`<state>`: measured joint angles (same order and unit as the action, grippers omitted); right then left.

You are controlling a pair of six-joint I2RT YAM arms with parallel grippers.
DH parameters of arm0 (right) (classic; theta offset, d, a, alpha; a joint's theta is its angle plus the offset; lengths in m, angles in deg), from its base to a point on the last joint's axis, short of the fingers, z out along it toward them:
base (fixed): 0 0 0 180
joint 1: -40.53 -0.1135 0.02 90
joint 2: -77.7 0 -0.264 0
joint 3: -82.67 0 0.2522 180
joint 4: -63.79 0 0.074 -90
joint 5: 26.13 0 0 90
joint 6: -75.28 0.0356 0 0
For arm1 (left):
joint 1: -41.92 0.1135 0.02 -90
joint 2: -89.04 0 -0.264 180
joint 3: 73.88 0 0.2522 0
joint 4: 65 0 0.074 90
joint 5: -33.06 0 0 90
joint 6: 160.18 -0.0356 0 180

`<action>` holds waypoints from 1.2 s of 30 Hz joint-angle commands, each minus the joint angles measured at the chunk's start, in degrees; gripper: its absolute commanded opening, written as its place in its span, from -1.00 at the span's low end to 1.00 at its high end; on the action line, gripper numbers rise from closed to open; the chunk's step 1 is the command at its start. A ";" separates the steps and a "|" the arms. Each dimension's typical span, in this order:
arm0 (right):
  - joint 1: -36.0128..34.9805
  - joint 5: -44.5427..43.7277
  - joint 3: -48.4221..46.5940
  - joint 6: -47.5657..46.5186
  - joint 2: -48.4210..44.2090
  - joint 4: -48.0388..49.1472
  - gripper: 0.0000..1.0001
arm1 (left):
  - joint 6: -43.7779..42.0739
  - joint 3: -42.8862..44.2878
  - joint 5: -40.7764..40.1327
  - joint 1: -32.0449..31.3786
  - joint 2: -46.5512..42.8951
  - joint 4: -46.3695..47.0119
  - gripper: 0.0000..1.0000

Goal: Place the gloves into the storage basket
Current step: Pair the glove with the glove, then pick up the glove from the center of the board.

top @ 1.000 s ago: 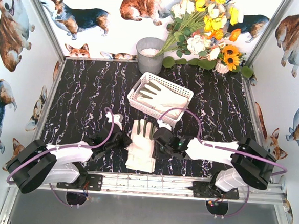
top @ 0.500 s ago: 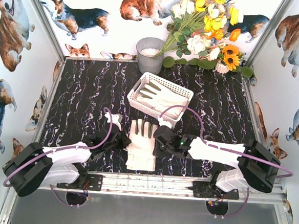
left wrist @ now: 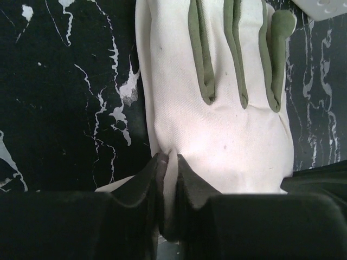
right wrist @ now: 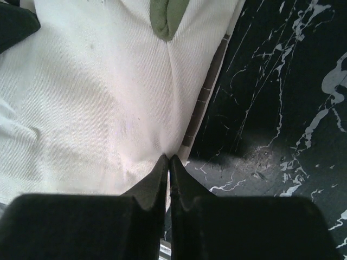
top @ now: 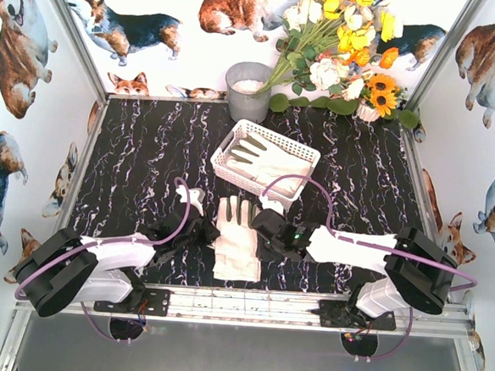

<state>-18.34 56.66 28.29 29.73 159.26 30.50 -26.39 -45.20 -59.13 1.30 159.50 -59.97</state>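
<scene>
A cream-white glove (top: 236, 238) with grey-green finger patches lies flat on the black marbled table (top: 139, 157), between the two arms, fingers toward the white lattice storage basket (top: 230, 147). My left gripper (top: 203, 231) is shut on a fold of the glove's left edge (left wrist: 162, 130). My right gripper (top: 261, 229) is shut on the glove's right edge (right wrist: 108, 97). Another glove (top: 270, 160) lies inside the basket. A white cable mount (top: 194, 200) shows on the left arm.
A grey metal bucket (top: 248, 90) stands behind the basket at the back wall. A bunch of artificial flowers (top: 346, 48) leans at the back right. The metal rail (top: 248, 303) with the arm bases runs along the near edge.
The glove has shifted slightly, its cuff end now angled a little to the right. Both grippers stay at its edges with only small movement.
</scene>
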 commanded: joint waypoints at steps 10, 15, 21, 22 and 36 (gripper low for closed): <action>0.03 -2.38 -3.32 -1.36 -0.67 0.25 -1.00 | -5.79 5.33 -7.45 0.55 -11.38 -21.58 -0.09; -0.01 -2.26 -3.75 -1.58 -1.44 -0.22 -1.00 | -4.08 4.49 -9.20 1.32 -17.83 -27.13 0.04; 0.04 -2.16 -4.11 -1.95 -1.03 -0.33 -1.00 | 0.26 0.08 -4.70 4.00 -20.70 -25.44 -0.10; -0.01 -2.12 -4.11 -1.97 -0.91 -0.33 -1.00 | 0.85 -0.46 -3.64 4.48 -20.64 -24.48 -0.12; 0.00 -3.57 -1.90 -1.59 0.94 0.29 -1.00 | 2.89 -3.06 3.99 7.81 -12.76 -12.72 -0.47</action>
<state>-18.34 55.07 26.94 28.66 159.85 29.12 -24.18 -47.08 -57.69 8.23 145.53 -76.49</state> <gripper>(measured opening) 0.022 0.270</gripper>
